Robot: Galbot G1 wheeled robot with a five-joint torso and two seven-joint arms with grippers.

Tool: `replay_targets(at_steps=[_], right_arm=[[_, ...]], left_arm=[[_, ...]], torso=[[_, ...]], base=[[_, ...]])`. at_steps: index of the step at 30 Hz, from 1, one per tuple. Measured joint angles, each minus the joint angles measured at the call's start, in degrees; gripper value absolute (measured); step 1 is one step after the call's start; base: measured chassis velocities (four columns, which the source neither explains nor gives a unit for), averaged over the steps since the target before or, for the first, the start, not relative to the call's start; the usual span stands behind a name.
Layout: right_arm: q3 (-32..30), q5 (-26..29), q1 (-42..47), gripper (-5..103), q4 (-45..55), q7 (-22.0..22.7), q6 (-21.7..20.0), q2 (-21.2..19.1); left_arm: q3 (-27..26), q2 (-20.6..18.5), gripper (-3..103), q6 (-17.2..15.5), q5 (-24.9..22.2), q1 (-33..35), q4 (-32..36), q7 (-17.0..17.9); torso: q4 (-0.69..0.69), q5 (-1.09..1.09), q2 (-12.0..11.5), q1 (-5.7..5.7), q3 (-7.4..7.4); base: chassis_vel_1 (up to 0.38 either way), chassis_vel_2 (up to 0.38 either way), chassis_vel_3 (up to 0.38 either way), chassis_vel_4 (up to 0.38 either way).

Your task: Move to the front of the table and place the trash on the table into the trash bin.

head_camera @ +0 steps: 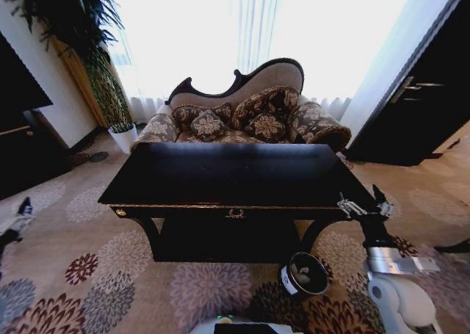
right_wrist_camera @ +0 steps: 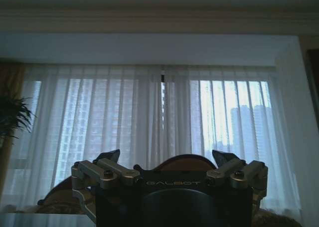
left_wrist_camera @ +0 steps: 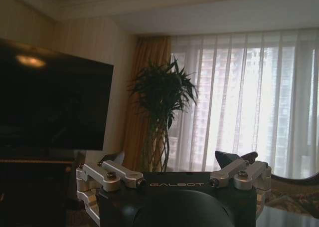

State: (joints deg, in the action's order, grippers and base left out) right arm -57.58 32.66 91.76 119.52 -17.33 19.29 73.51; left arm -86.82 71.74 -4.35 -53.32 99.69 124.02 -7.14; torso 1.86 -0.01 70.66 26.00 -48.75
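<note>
Room: a carpeted lounge with a floral-patterned carpet [head_camera: 110, 275] in grey, maroon and cream, and white sheer curtains [right_wrist_camera: 149, 117] across a bright window wall.

Furniture behind: an ornate patterned sofa [head_camera: 242, 114] with a dark curved wooden frame and scatter cushions, standing just beyond the far edge of the table. A tall green potted plant [left_wrist_camera: 162, 112] stands in the left corner beside a dark flat television screen [left_wrist_camera: 50, 102]. A dark wooden door [head_camera: 426, 92] is at the right.

Item 1: large black glossy rectangular table [head_camera: 235, 174], with a gold emblem centred on its front apron, curved legs and gold corner studs. It stands square in front of the robot, in the middle of the head view. Its top reflects the window light.

Item 2: small round dark cylindrical trash bin [head_camera: 304, 274] with a white label on its side, on the carpet by the table's front right leg, standing upright with its open top seen from above. Pale crumpled wads lie inside it.

Item 3: right gripper [head_camera: 365, 204], silver and black, raised at the table's front right corner, above and to the right of the bin. Its fingers stand apart with nothing between them, pointing toward the window.

Item 4: left gripper [left_wrist_camera: 174, 162], raised at the robot's far left over the carpet, well apart from the table. Its fingers stand apart and hold nothing.
</note>
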Motion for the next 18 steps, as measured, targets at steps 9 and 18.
replay_targets(at_steps=[9,18], right_arm=[[-1.8,2.5,0.9,100,-0.8,-6.0,2.5,0.1],[-2.6,3.0,1.3,100,-0.2,-6.1,1.7,0.2]], left_arm=[[0.0,1.2,100,1.1,-0.4,0.2,2.2,-2.3],[-0.1,1.8,100,2.4,0.2,0.7,1.8,-3.9]], torso=[[0.0,0.0,0.0,0.0,0.0],[0.0,0.0,0.0,0.01,-0.01]], base=[[0.0,0.0,0.0,0.0],[0.02,-0.02,-0.013,0.028]])
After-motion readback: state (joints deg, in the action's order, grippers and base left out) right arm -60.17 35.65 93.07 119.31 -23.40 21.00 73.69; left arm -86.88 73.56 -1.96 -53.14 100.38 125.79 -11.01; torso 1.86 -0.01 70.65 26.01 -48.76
